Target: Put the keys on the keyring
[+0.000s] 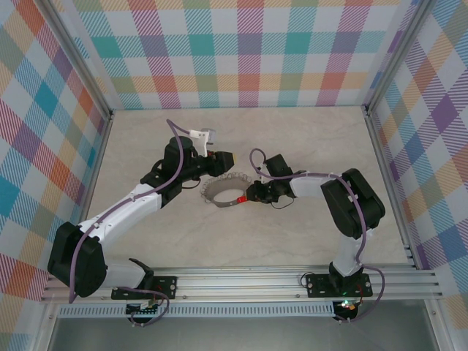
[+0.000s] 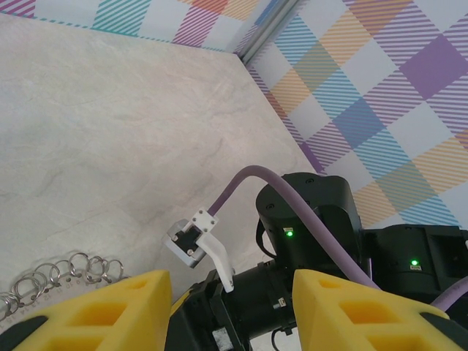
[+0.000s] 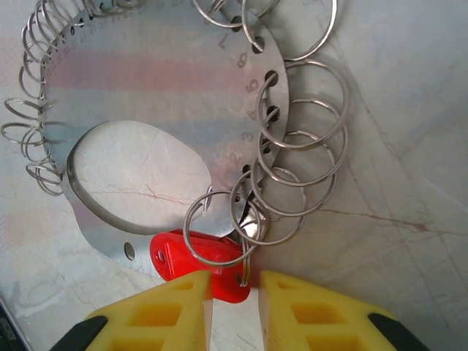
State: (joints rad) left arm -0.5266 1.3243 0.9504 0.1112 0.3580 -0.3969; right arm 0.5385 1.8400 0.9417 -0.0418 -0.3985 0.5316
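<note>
The keyring (image 1: 219,199) is a grey metal hoop edged with small silver loops, in the middle of the table. In the right wrist view the keyring (image 3: 146,80) is a flat plate with a large hole. The keys (image 3: 194,256), a red oval tag with a bit of silver key, lie at its near rim among the loops. My right gripper (image 3: 235,281) is nearly closed, with the tag's end in its narrow gap. My left gripper (image 2: 232,281) stands open high above the table. Loops of the keyring (image 2: 62,272) show beside its left finger, and nothing is between its fingers.
The marble-patterned table (image 1: 241,131) is boxed in by plaid walls with metal rails (image 1: 380,161). My right arm's wrist and purple cable (image 2: 307,234) sit close in front of the left gripper. Both arms reach in over the table.
</note>
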